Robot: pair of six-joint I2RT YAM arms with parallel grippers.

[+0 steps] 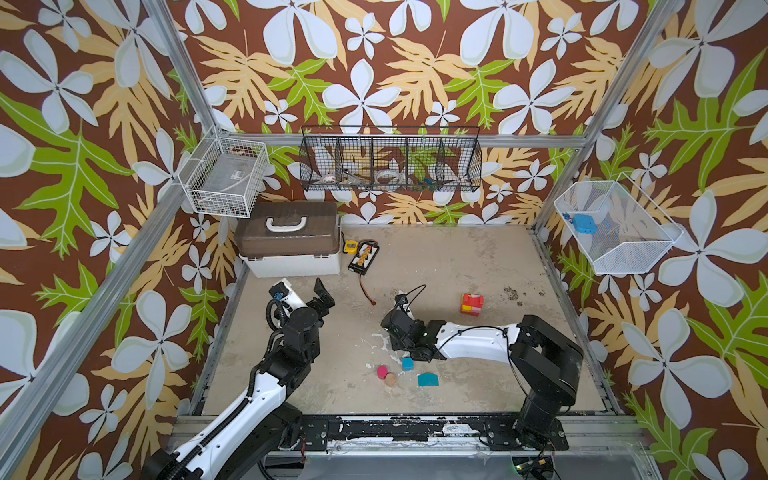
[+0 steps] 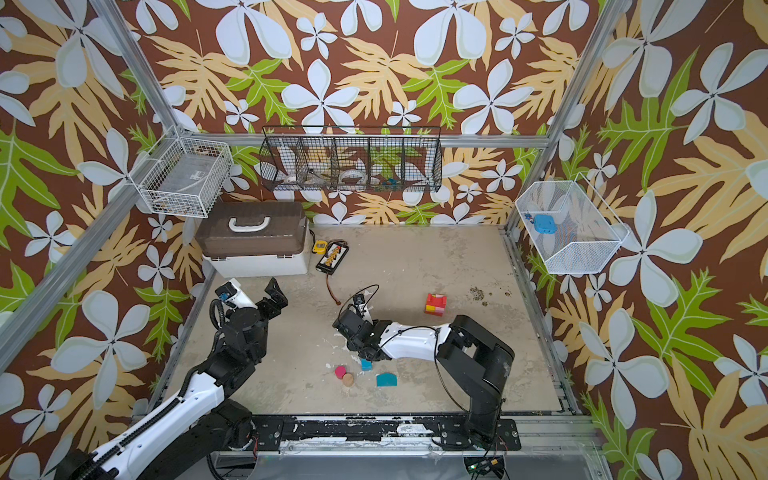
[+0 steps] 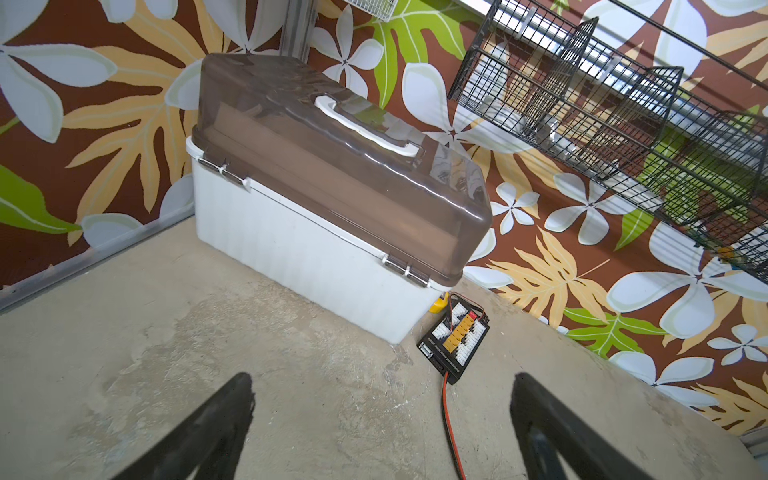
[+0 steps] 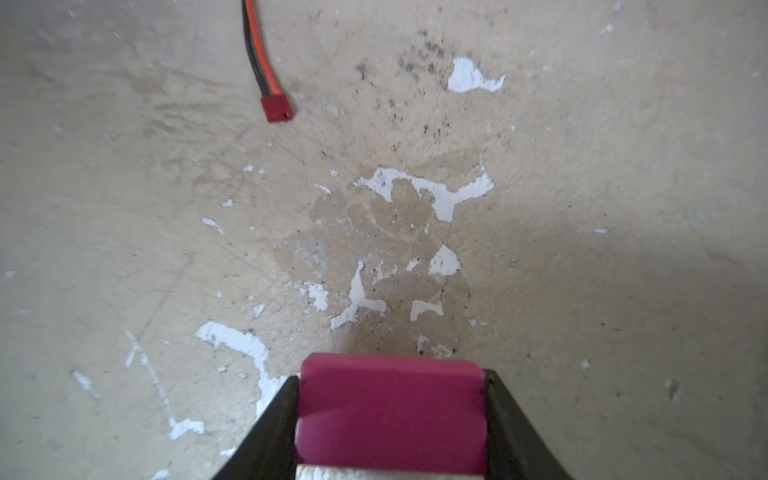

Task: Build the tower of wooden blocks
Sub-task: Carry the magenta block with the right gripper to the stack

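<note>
Table [image 1: 457, 257]: scuffed beige surface.
Left claw [image 3: 381, 380]: spread, empty.
Right claw [image 4: 390, 378]: pinching a magenta wooden block [image 4: 390, 415], shown only by its wrist view.
Tower [image 1: 472, 303]: red-orange-yellow wooden stack, apart rightward, in both top views only.

Your tabletop [image 4: 166, 232] looks matt and rough, its beige coat chipped to white in patches. The magenta block [image 4: 390, 407] wears smooth satin paint; the tan cylinder [image 1: 390, 379] is bare, matt wood. The toolbox [image 3: 316, 266] has a glossy smoky-brown plastic lid over a matt white ribbed base. The far black basket [image 3: 623, 104] is metal wire.
</note>
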